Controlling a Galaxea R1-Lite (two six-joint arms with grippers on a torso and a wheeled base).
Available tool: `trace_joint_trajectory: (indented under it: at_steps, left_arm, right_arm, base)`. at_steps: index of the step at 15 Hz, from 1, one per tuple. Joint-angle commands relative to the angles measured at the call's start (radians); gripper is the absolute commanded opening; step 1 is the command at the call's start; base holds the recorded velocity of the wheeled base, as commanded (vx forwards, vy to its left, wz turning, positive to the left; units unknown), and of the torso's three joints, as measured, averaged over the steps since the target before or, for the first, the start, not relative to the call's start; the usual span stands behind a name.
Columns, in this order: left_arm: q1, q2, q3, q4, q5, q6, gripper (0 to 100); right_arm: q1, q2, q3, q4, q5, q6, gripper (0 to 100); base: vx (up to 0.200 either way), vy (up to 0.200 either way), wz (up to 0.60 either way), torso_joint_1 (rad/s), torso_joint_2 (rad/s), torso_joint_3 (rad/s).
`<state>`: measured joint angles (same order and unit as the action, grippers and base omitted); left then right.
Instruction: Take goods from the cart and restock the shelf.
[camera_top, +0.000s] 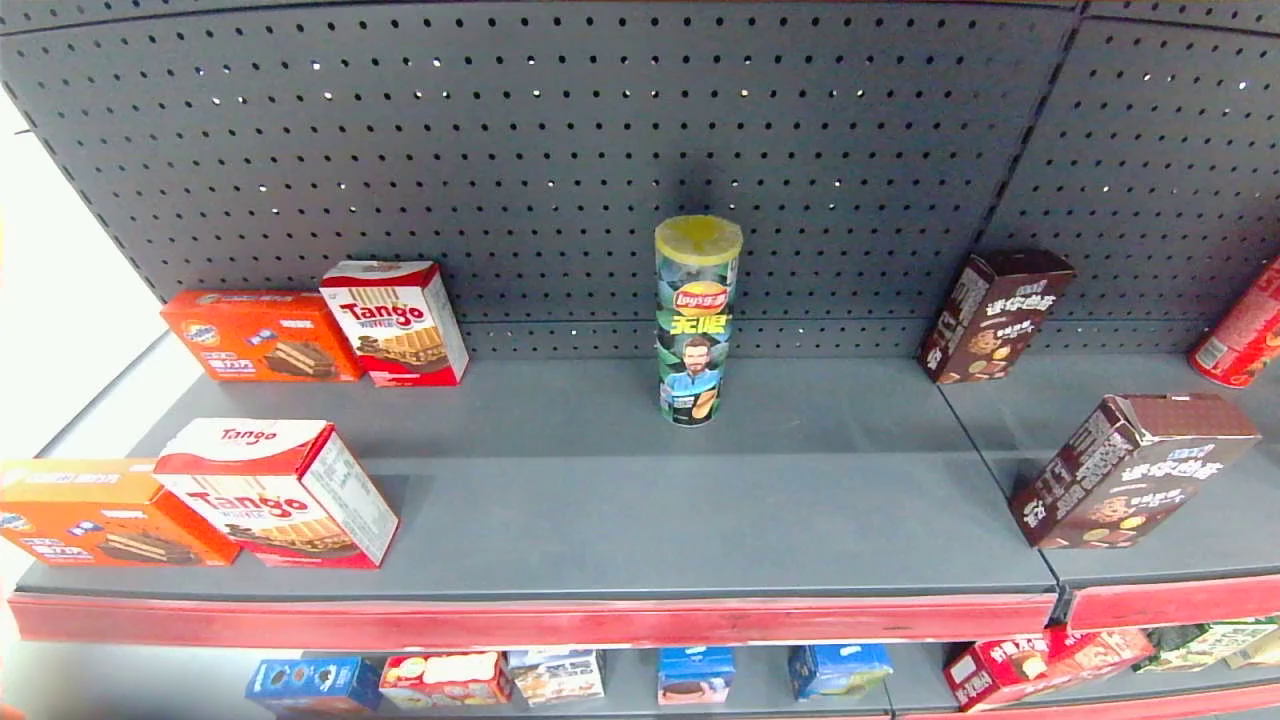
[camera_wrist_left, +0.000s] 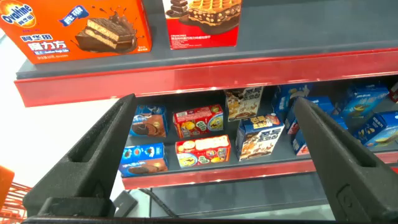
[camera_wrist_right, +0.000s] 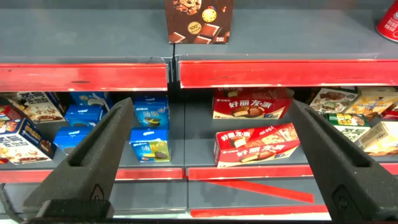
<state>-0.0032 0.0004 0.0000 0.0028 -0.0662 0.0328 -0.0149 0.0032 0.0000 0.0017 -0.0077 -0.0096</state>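
1. The left claw (camera_wrist_left: 212, 102) has its fingers spread wide with nothing between them. It faces the red lip of the shelf (camera_top: 700, 520), with small snack boxes (camera_wrist_left: 198, 121) on the tier below. The right claw (camera_wrist_right: 211, 104) is likewise wide apart and carries nothing.
2. In the head view, a chip tube (camera_top: 697, 320) with a yellow lid stands upright at the centre of the frame. It is back near the pegboard wall and well apart from the goods on either side.
3. At the left of the frame are a rear orange box (camera_top: 258, 335) touching a rear wafer box (camera_top: 397, 322), and a front orange box (camera_top: 100, 515) close beside a front wafer box (camera_top: 285, 495). At the right are a rear brown box (camera_top: 995, 315), a front brown box (camera_top: 1130, 470) and, at the edge, a red can (camera_top: 1240, 330).
4. Handling, as a judgement:
   - The tube is likely light, with a stiff but smooth, slippery wall and breakable contents.
   - Grip it across the middle of the body, below the lid, with modest pressure, and keep it upright.
   - The cartons are likely light cardboard that dents if squeezed. Hold them across the narrow sides, near the middle.
5. With both claws unloaded, the step in hand appears to be fetching the next item from the cart.
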Motion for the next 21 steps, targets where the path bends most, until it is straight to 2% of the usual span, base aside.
trace_joint_trajectory:
  at_steps: [1,5,17,21]
  left_arm:
    - [0.000,0.000,0.000,0.000,0.000,-0.001,100]
    - [0.000,0.000,0.000,0.000,0.000,-0.001,100]
    - [0.000,0.000,0.000,0.000,-0.001,0.001,100]
    - [0.000,0.000,0.000,0.000,-0.001,0.001,100]
  right_arm:
    - [0.000,0.000,0.000,0.000,0.000,0.000,100]
    - [0.000,0.000,0.000,0.000,-0.005,0.003,100]
    - [0.000,0.000,0.000,0.000,-0.008,0.002,100]
    - [0.000,0.000,0.000,0.000,-0.008,0.000,100]
  base:
    - [0.000,0.000,0.00,0.000,0.00,0.000]
    - [0.000,0.000,0.00,0.000,0.00,0.000]
    - [0.000,0.000,0.60,0.004,0.00,0.004]
    - [0.000,0.000,0.00,0.000,0.00,0.000]
